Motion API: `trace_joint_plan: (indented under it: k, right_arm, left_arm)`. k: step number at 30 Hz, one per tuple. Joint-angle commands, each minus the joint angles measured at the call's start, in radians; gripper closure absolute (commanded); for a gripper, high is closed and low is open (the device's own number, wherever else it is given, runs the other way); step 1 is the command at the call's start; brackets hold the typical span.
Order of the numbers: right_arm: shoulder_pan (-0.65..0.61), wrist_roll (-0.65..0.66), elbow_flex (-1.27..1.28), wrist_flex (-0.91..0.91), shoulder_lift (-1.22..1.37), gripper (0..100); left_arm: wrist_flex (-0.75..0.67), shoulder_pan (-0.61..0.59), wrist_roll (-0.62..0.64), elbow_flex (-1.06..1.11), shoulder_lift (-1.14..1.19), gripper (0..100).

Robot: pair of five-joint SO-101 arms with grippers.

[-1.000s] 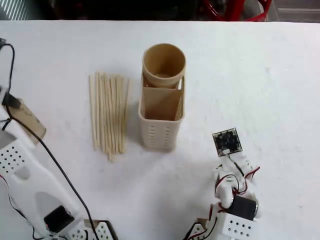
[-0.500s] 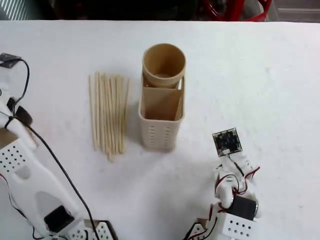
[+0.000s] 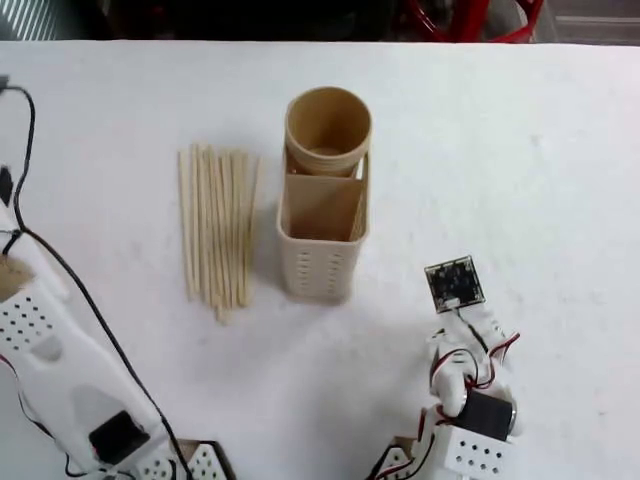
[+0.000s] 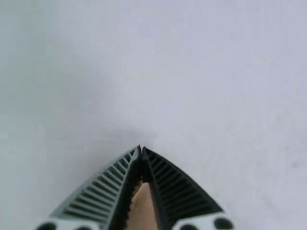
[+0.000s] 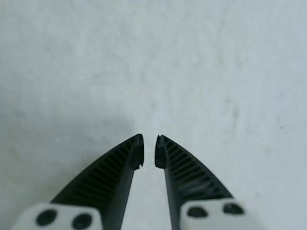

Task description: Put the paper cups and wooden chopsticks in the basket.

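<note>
One basket (image 3: 318,262), split into two compartments. One stack of cups (image 3: 328,125), at least two nested, the full number hidden. One loose bundle of chopsticks (image 3: 215,228), around a dozen, packed too closely to count exactly. Two arms: one arm (image 3: 60,370), another arm (image 3: 470,395). One worktop (image 3: 500,150).

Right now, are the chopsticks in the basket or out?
Out. The wooden chopsticks lie flat in a bundle on the table, beside the basket.
</note>
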Motion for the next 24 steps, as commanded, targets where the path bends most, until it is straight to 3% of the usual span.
trace_joint_plan:
  k: [1, 6, 13, 18, 24]
  right_arm:
    - [0.004, 0.005, 0.009, 0.004, -0.005, 94.2]
    - [0.004, 0.005, 0.009, 0.004, -0.005, 94.2]
    - [0.004, 0.005, 0.009, 0.004, -0.005, 94.2]
    - [0.004, 0.005, 0.009, 0.004, -0.005, 94.2]
    - [0.004, 0.005, 0.009, 0.004, -0.005, 94.2]
  left_arm:
    - [0.003, 0.018, 0.04, 0.061, -0.222, 95]
    - [0.003, -0.065, 0.18, 0.318, -0.435, 80]
    - [-0.035, -0.124, -0.146, 0.591, -0.529, 65]
    - [-0.106, -0.145, -0.252, 0.531, -0.443, 66]
    - [-0.1, -0.173, -0.278, 0.249, -0.228, 67]
